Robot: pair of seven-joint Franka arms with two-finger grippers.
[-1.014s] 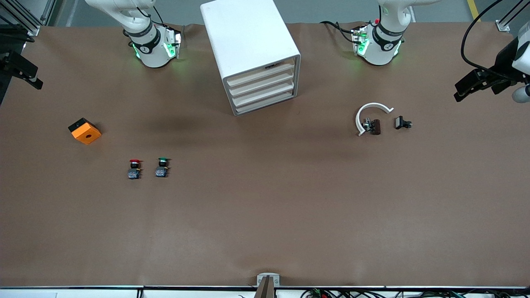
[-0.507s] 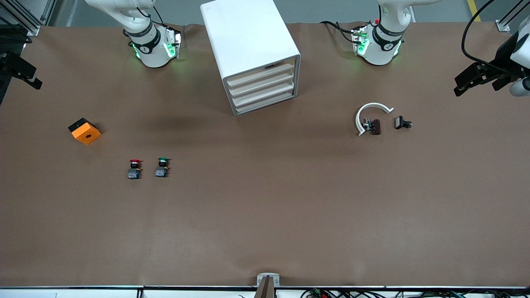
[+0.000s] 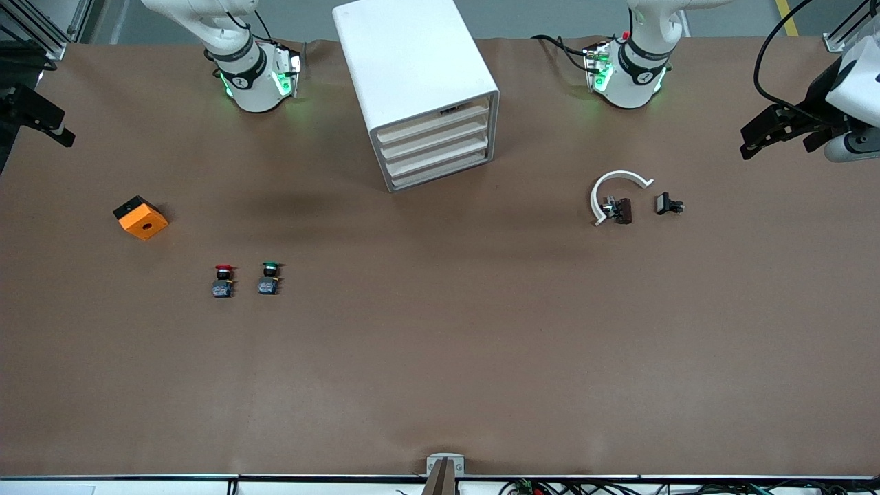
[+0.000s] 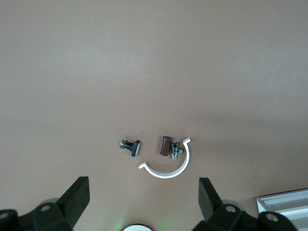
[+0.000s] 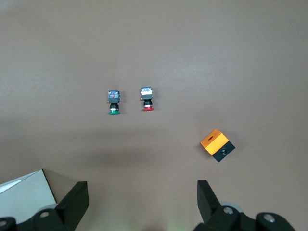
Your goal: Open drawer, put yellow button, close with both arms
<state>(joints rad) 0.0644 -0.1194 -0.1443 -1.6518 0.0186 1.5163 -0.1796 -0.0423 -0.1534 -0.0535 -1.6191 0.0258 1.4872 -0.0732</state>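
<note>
The white cabinet (image 3: 412, 62) stands between the arm bases. Its topmost drawer (image 3: 433, 124) sits flush with the three below it. A corner of the cabinet shows in the left wrist view (image 4: 284, 202) and the right wrist view (image 5: 24, 192). The yellow button is in view. My left gripper (image 3: 746, 143) hangs open and empty above the left arm's end of the table; its own view (image 4: 143, 187) shows the jaws wide apart. My right gripper (image 3: 58, 134) hangs open and empty above the right arm's end (image 5: 142, 190).
A red-capped button (image 3: 223, 280) (image 5: 147, 98) and a green-capped button (image 3: 269, 278) (image 5: 114, 102) stand side by side. The yellow button (image 3: 141, 218) (image 5: 217, 144) lies near them. A white curved clip (image 3: 605, 189) (image 4: 168, 171), a brown part (image 3: 624, 210) and a small black part (image 3: 667, 203) lie toward the left arm's end.
My left gripper has drifted a little toward the arm bases and the table's middle. My right gripper has barely shifted. Nothing on the table has moved.
</note>
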